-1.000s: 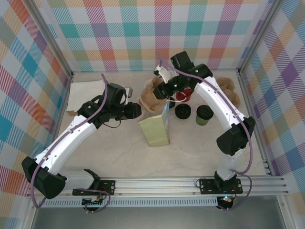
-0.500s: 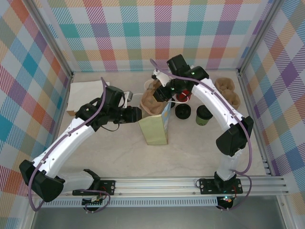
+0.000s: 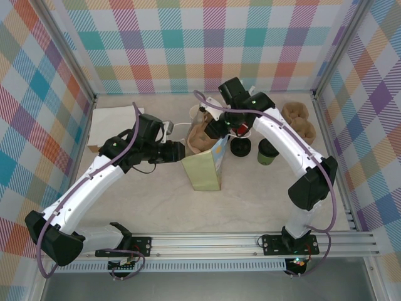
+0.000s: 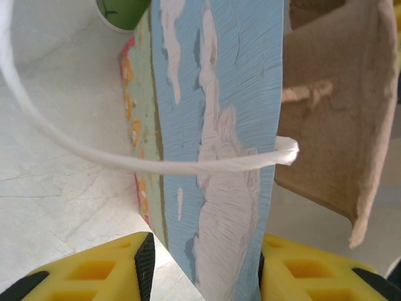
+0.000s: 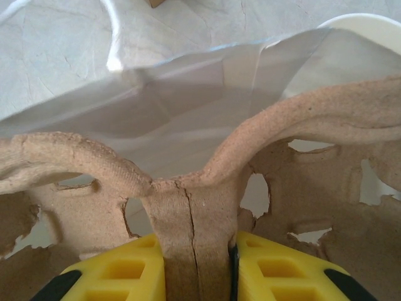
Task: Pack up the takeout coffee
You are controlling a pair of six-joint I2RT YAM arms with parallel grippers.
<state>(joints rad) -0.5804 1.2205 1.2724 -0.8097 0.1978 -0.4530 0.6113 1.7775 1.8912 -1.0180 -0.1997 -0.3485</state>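
The takeout coffee cup [image 3: 268, 151], pale green, stands lidded right of the printed paper bag [image 3: 203, 168]; its black lid [image 3: 240, 147] is on it. A green sliver of the cup [image 4: 122, 12] shows past the bag. My right gripper [image 3: 216, 125] [image 5: 195, 251] is shut on the middle rib of a brown pulp tray [image 3: 199, 135] [image 5: 191, 219], held over the bag's open mouth [image 5: 188, 113]. My left gripper [image 3: 178, 150] [image 4: 203, 251] stands open astride the bag's blue wall [image 4: 219, 125], with a gap at one pad.
A red cup [image 3: 239, 127] stands behind another black lid. More pulp trays [image 3: 299, 120] lie at the back right, and a flat pale bag [image 3: 113, 122] at the back left. The bag's white cord handle [image 4: 125, 160] loops across the left wrist view.
The right gripper has carried the tray slightly down toward the bag's mouth. The left gripper has stayed at the bag's edge and its jaws have widened.
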